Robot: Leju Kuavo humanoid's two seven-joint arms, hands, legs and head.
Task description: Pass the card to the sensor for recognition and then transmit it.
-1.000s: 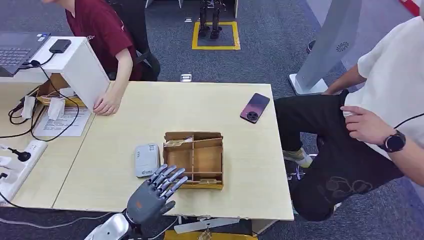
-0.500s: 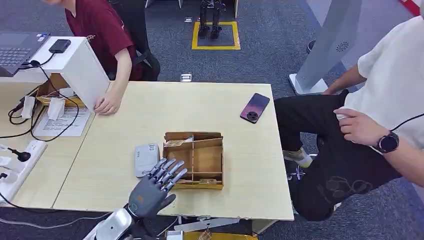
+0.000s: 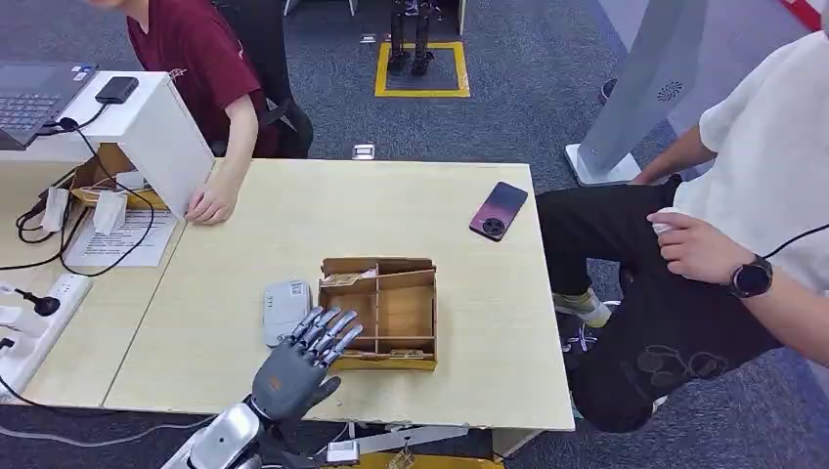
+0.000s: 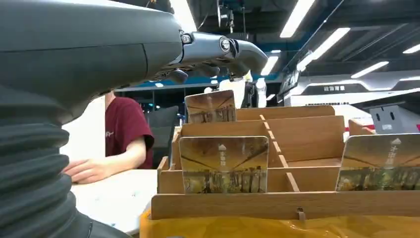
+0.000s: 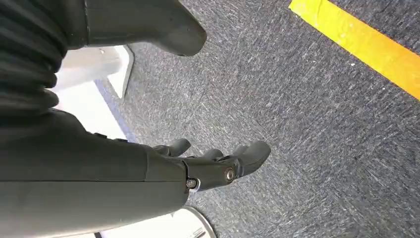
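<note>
A wooden divided card box (image 3: 381, 311) sits near the table's front edge. Cards stand upright in it, a nearer card (image 4: 224, 164), another card (image 4: 380, 161) beside it and a farther card (image 4: 211, 106) behind. The white card sensor (image 3: 285, 311) lies flat just left of the box. My left hand (image 3: 298, 363) hovers at the front edge, fingers spread and empty, fingertips (image 3: 332, 325) over the box's near-left corner beside the sensor. My right hand (image 5: 213, 163) hangs over the carpet, fingers loosely extended, holding nothing.
A dark phone (image 3: 499, 209) lies at the table's far right. A person in red rests a hand (image 3: 207, 205) by a white stand (image 3: 156, 132) at far left. Another person (image 3: 743, 225) sits close on the right. Cables and a power strip (image 3: 39, 318) lie left.
My left hand has crept slightly forward over the table, still spread. The seated person's hand on the right has shifted a little.
</note>
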